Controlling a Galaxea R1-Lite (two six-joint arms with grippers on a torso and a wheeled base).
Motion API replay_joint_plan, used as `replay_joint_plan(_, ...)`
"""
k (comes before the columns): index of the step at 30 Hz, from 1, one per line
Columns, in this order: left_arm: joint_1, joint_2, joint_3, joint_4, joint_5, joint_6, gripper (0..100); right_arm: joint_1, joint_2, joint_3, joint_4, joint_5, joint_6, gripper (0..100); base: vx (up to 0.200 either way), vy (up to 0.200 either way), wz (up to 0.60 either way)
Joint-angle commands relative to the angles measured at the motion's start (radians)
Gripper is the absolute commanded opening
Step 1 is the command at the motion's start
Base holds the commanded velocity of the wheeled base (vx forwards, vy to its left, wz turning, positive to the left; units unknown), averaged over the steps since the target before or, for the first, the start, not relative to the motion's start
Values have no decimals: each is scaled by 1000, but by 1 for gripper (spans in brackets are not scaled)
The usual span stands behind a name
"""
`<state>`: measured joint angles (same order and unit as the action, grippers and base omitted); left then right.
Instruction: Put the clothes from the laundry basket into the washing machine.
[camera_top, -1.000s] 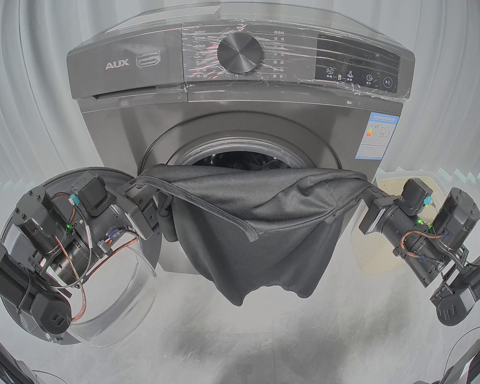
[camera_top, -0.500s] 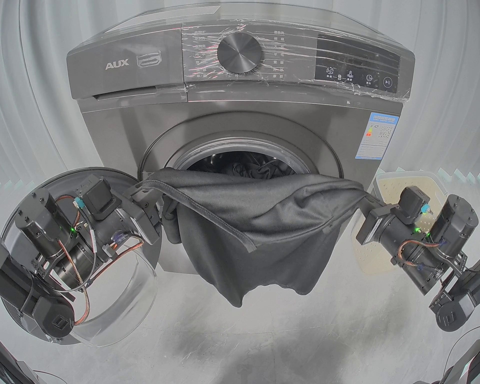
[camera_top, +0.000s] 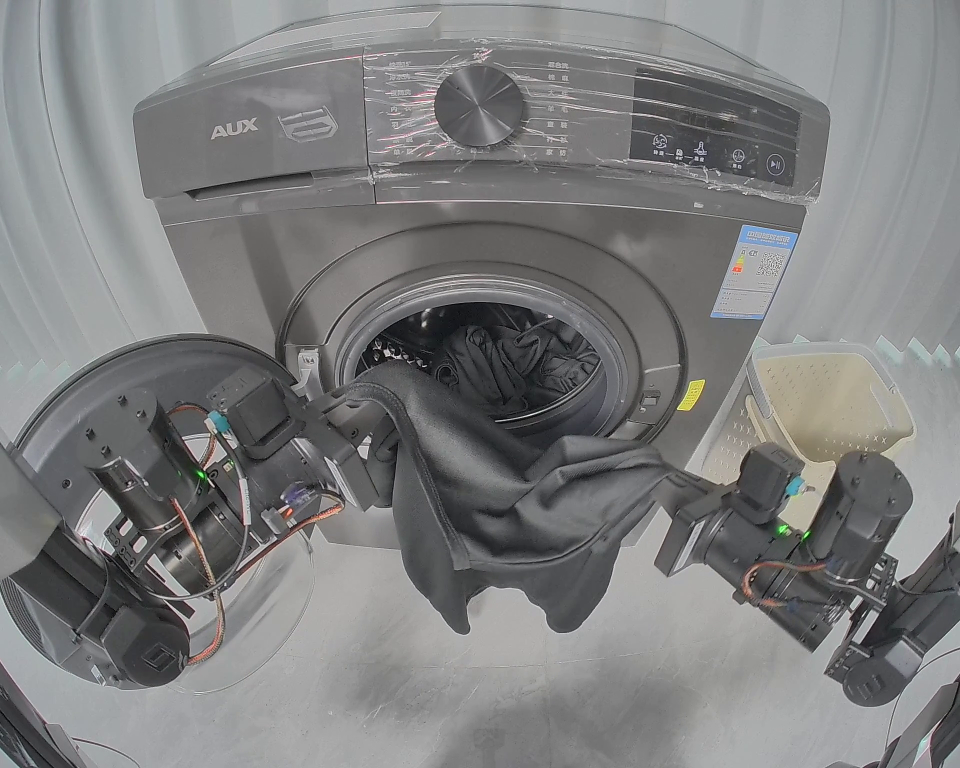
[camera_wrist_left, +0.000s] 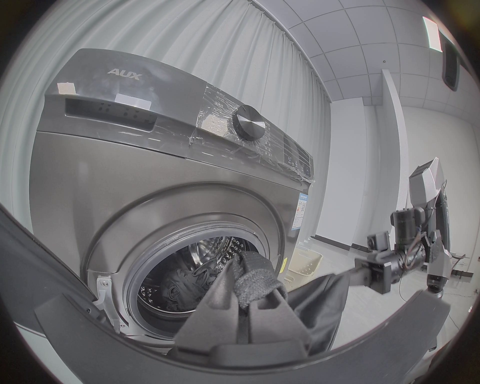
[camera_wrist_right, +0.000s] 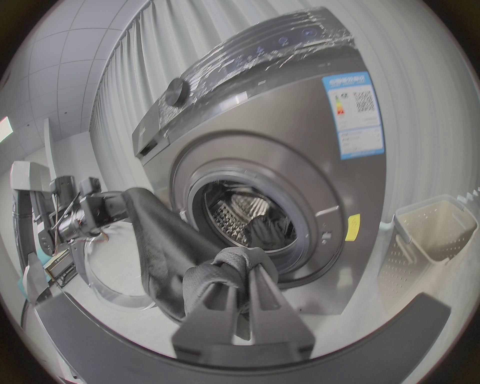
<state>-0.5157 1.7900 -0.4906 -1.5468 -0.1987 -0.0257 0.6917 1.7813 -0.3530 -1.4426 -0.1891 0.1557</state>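
You have both pincers on one piece, a black, soft knit garment slung between them in front of the round opening of the grey front-loading washing machine. Your left gripper is closed down on a hemmed edge, right at the left lip of the opening. Your right gripper sits lower and nearer to you on the right, starting to open on a bunched corner. The middle sags, and a long tail hangs well below the opening, toward the floor.

A crumpled heap of dark clothes lies inside the drum. The round glass door stands open at the left, behind your left arm. The cream perforated plastic laundry basket stands on the floor to the right of the machine.

The cloth looks light and completely limp, so it should follow the grippers only where they pinch it, while the rest drapes and trails. The left edge hold seems secure enough. The loose tail is the likely trouble, since it could catch on the door seal or drop outside the rim. Lead with the pinched ends deep into the drum so that the bulk is drawn in after them.
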Motion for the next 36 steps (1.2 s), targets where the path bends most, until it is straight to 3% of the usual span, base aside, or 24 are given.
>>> replay_joint_plan(1, -4, 20, -20, -1, 9, -2, 0, 77, 81, 19, -2, -19, 21, 100, 0, 0, 0)
replay_joint_plan(6, -4, 20, -48, 1, 9, -3, 0, 114, 133, 31, 13, -47, 42, 100, 0, 0, 0)
replay_joint_plan(13, -4, 20, -71, 1, 22, -5, 0, 173, 199, 167, 13, -42, 41, 100, 0, 0, 0)
replay_joint_plan(21, -6, 12, -75, 1, 22, -5, 0, 196, 224, 170, 7, -33, 38, 100, 0, 0, 0)
replay_joint_plan(27, -17, 11, -75, 1, 22, -5, 0, 189, 267, 81, 8, -35, 34, 100, 0, 0, 0)
replay_joint_plan(36, -24, 8, -75, 1, 21, -5, 0, 161, 343, -162, 13, -23, 7, 100, 0, 0, 0)
